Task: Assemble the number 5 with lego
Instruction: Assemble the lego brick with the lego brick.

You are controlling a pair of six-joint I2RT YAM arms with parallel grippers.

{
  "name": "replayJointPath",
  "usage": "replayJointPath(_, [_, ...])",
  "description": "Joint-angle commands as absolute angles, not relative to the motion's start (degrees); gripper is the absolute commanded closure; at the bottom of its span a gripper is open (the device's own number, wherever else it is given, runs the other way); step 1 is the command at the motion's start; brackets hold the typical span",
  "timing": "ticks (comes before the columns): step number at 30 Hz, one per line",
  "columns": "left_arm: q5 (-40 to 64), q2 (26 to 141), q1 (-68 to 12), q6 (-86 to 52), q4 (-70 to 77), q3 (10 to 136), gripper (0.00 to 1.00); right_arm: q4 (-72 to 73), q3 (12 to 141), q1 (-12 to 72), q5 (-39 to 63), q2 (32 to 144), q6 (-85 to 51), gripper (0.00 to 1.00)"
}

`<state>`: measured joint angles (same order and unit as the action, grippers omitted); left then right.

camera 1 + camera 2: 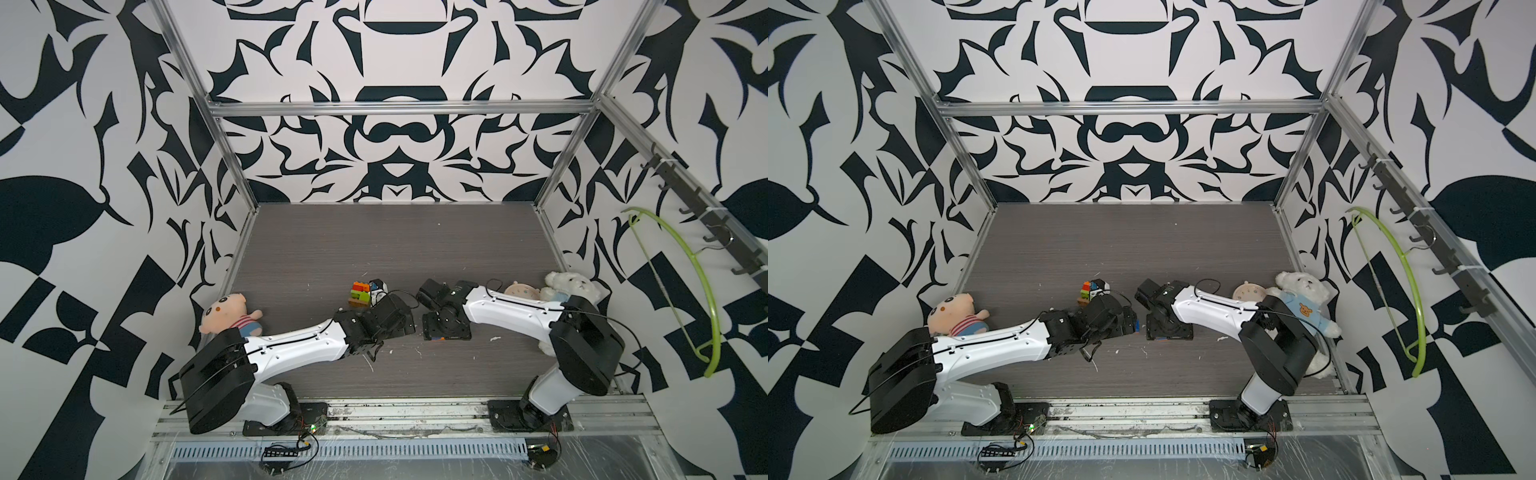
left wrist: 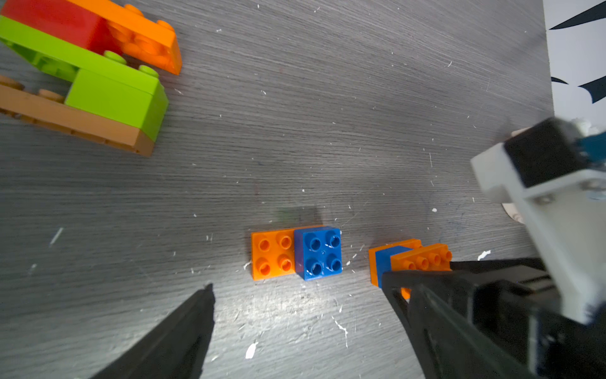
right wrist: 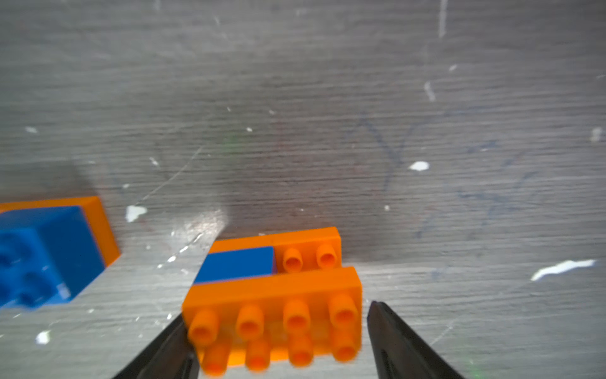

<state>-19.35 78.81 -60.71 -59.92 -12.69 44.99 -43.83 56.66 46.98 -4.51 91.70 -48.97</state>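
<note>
In the right wrist view an orange oblong lego brick tops a stack with a blue brick and an orange base. My right gripper straddles it, open: one finger touches the brick's end, the other stands a little off it. A flat orange brick carrying a blue square one lies on the table ahead of my left gripper, which is wide open and empty. A built cluster of red, orange, lime green and brown lego lies farther off and shows in both top views.
A striped-shirt plush doll lies by the left wall. A white teddy bear and a pink dish sit at the right. A small black-and-white part of my left wrist shows beside the cluster. A green hanger hangs on the right wall.
</note>
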Motion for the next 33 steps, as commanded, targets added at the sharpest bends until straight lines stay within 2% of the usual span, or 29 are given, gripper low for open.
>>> replayJointPath(1, [-19.47,78.16,-60.56,-58.91,-13.63,46.6,0.01,-45.53,56.39,47.11,-6.93,87.19,-49.35,0.17])
replayJointPath(8, [-17.06,79.39,-60.64,-57.17,-11.85,47.72,0.01,-45.92,55.16,46.16,-8.05,83.7,-49.26,0.16])
replayJointPath(33, [-14.99,83.19,-61.26,-56.03,-10.52,50.02,0.01,-45.56,52.19,43.77,-5.64,87.66,-46.36,0.18])
